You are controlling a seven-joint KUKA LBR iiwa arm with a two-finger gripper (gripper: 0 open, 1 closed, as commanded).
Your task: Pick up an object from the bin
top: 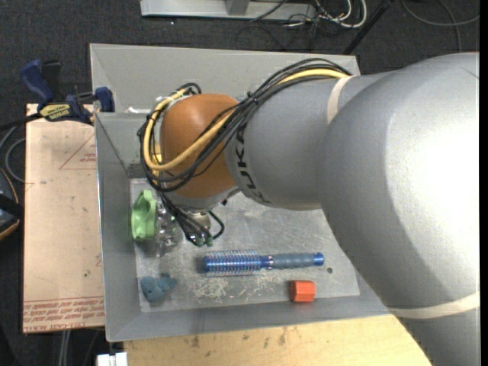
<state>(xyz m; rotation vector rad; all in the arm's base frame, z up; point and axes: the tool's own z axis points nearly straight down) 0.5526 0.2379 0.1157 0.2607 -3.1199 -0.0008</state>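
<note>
Sitting low beside green lump [142, 215], bin [114, 193] left: pincer [169, 233].

The light-green, lumpy plastic piece [142, 215] lies up and left of the blue bristled brush [259, 262], near its bristle end, apart from it.
</note>
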